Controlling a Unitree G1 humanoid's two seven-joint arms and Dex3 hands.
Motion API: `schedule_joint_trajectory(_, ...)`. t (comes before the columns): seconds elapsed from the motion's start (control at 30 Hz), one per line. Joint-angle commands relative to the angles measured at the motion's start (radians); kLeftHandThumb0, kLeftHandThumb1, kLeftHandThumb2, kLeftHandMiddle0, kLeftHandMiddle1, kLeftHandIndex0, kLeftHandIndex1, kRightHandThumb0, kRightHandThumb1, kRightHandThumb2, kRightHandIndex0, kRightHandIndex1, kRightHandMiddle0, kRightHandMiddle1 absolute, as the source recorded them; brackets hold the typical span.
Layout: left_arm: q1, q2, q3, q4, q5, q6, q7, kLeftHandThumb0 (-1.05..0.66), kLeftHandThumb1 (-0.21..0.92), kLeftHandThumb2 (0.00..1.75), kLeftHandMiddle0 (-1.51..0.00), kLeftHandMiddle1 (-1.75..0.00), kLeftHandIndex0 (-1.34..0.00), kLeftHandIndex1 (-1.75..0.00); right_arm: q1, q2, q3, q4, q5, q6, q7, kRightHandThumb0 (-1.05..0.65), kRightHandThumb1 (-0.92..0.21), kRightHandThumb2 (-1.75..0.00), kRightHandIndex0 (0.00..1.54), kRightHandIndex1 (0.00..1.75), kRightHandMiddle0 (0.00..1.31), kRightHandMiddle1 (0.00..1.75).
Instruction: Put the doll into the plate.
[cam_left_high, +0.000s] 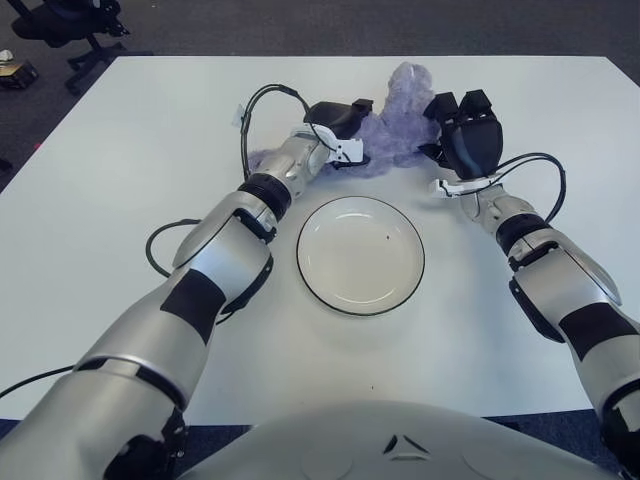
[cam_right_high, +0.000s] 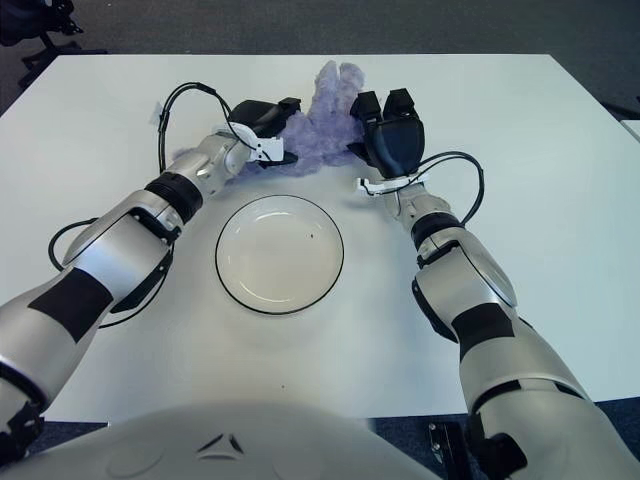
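Fuzzy purple doll (cam_left_high: 395, 128) lies slumped on the surface just beyond the empty white, dark-rimmed plate (cam_left_high: 361, 255).

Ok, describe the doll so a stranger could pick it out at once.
On the white table, look past the far rim of the round plate. Between the left hand and right hand lies the doll, the only soft, fuzzy, pale purple thing there.
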Motion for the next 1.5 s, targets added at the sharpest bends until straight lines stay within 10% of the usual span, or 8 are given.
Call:
schedule_joint_trajectory(0.0, 0.018, 0.032, -0.03, 0.032, 0.044, -0.013, 0.031, -0.41, 0.47, 1.11, -0.8, -1.75, -0.48, -1.75, -0.018, -0.005, -0.02, -0.003, 0.013, 0.021, -0.003, 0.39, -0.6, -0.94, 0.39, 1.75, 0.48, 1.75)
schedule_joint_trajectory(0.23, -0.003, 0.051, -0.055, 0.05, 0.084, 0.006, 0.084, -0.41, 0.48, 1.1, -0.8, -1.75, -0.47, -1.75, 0.002, -0.017, -0.061, -0.038, 0.062, -0.041, 0.065, 0.16, -0.59, -0.93, 0.43, 1.74, 0.38, 1.61)
schedule_joint_trajectory(0.5, -0.017, 0.092, -0.065, 0.073, 0.108, -0.012, 0.135, -0.41, 0.48, 1.1, -0.79, -1.75, -0.47, -1.75, 0.057, -0.055, -0.158, -0.172, 0.164, -0.07, 0.307, 0.01, -0.89, -0.33, 0.51, 1.45, 0.34, 1.4)
schedule_joint_trajectory(0.6, -0.018, 0.103, -0.072, 0.084, 0.119, -0.016, 0.167, -0.41, 0.48, 1.1, -0.79, -1.75, -0.47, -1.75, 0.079, -0.07, -0.188, -0.224, 0.193, -0.08, 0.378, -0.3, -0.9, -0.13, 0.42, 0.76, 0.29, 0.93)
schedule_joint_trajectory(0.8, -0.023, 0.116, -0.096, 0.102, 0.155, 0.016, 0.215, -0.41, 0.48, 1.11, -0.8, -1.75, -0.48, -1.75, 0.138, -0.132, -0.303, -0.364, 0.398, -0.157, 0.746, -0.62, -0.88, -0.02, 0.27, 0.14, 0.25, 0.37)
schedule_joint_trajectory(0.97, -0.025, 0.124, -0.108, 0.104, 0.165, 0.02, 0.227, -0.41, 0.47, 1.11, -0.8, -1.75, -0.48, -1.75, 0.171, -0.169, -0.347, -0.469, 0.472, -0.112, 0.921, -0.76, -0.87, 0.0, 0.17, 0.02, 0.24, 0.16)
schedule_joint_trajectory(1.13, -0.027, 0.137, -0.128, 0.112, 0.184, 0.035, 0.247, -0.41, 0.47, 1.12, -0.81, -1.75, -0.48, -1.75, 0.239, -0.252, -0.407, -0.763, 0.625, 0.143, 1.283, -0.82, -0.86, 0.0, 0.14, 0.0, 0.2, 0.1)
schedule_joint_trajectory(1.47, -0.025, 0.14, -0.135, 0.118, 0.187, 0.039, 0.254, -0.41, 0.47, 1.12, -0.81, -1.75, -0.49, -1.75, 0.239, -0.311, -0.473, -0.879, 0.746, 0.302, 1.568, -0.83, -0.85, 0.0, 0.11, 0.0, 0.16, 0.05)
